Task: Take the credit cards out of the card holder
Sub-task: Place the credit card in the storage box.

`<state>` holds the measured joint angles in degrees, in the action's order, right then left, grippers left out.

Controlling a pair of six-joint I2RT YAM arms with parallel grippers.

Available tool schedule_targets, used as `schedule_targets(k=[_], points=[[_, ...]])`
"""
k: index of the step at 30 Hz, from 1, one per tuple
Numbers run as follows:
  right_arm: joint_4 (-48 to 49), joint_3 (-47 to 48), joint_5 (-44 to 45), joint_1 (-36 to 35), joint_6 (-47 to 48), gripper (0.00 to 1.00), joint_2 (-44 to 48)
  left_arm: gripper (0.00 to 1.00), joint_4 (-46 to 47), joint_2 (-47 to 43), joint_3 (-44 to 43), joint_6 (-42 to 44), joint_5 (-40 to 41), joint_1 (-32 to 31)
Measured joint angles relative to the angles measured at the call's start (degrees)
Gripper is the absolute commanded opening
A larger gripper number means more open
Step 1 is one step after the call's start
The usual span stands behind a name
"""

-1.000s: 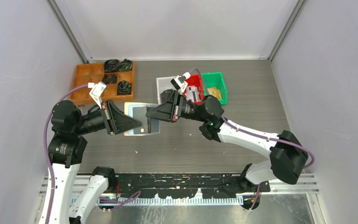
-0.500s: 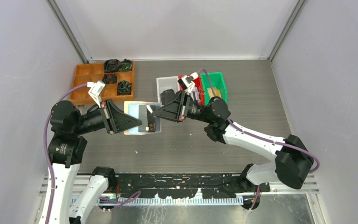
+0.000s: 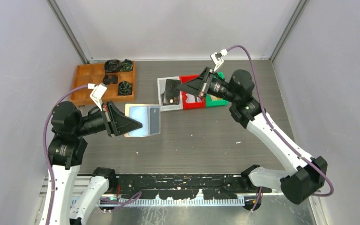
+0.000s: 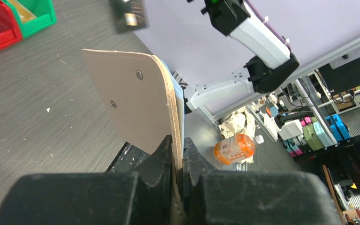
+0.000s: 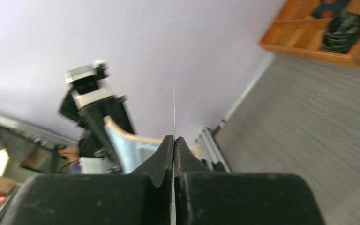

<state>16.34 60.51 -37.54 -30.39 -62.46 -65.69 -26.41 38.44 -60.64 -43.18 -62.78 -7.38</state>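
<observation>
left gripper [image 4: 178,146] clamped on the beige card holder [image 4: 136,103], right gripper [image 3: 180,88] pinching a dark credit card [image 3: 170,96], its print too small to read

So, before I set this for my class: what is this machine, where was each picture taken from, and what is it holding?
These are two robot arms bolted at the edge of a table. The wide picture looks down from above; the other two come from a camera on each wrist. The left claw is shut on a tan wallet, held above the table. The right claw pinches a dark card, seen edge-on in its own wrist picture, above a grey bin. Next to that stand a red bin and a green bin. At the back left, a wooden tray holds black lumps.
</observation>
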Motion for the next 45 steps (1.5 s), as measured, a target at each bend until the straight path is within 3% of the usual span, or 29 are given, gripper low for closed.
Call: schedule_targets(k=[6,16,29,32,40,45], points=[[-16.65,10.43,3.06,0.90,14.16,0.01,-12.81,0.00,-0.31,-1.40,-0.24,1.33,-1.57,0.00],[-34.97,29.18,12.59,0.90,27.85,0.01,-42.32,0.00,-1.44,-1.97,-1.49,3.26,-2.86,0.00],[-41.94,53.94,19.47,0.98,33.99,0.01,-63.67,0.00,-1.40,-2.25,-1.49,3.61,-4.92,0.00],[-42.32,57.94,19.85,0.98,34.10,0.05,-67.23,0.00,-1.31,-2.34,-1.49,3.65,-5.05,0.00],[-42.49,59.49,20.55,0.83,34.27,0.38,-70.53,0.01,-1.20,-2.34,-1.77,3.63,-5.27,0.00],[-41.64,58.12,20.52,0.50,34.29,0.48,-69.48,0.01,0.11,-2.34,-2.14,3.08,-5.27,0.00]])
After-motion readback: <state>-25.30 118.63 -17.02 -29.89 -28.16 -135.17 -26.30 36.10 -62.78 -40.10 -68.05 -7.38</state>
